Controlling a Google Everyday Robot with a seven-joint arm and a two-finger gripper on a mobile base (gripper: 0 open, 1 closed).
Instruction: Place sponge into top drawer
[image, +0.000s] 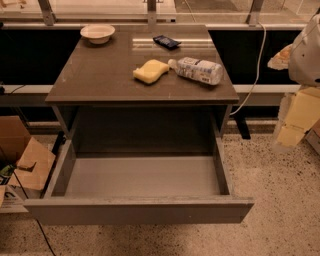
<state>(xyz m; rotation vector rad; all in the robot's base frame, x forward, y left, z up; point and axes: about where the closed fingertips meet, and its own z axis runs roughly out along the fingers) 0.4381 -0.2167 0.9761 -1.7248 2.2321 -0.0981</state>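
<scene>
The pale-yellow sponge (150, 71) lies on the dark table top (100, 75), near the middle. The top drawer (140, 210) is pulled fully out under the table, with its light grey inside bare. My gripper (292, 127) hangs at the far right edge of the view, beside the table and well apart from the sponge and the drawer. It holds nothing that I can see.
A white labelled plastic bottle (197, 70) lies on its side just right of the sponge. A white bowl (97, 33) and a small dark packet (166, 41) sit at the back. Cardboard boxes (25, 160) stand on the floor at left. A cable (257, 70) hangs at right.
</scene>
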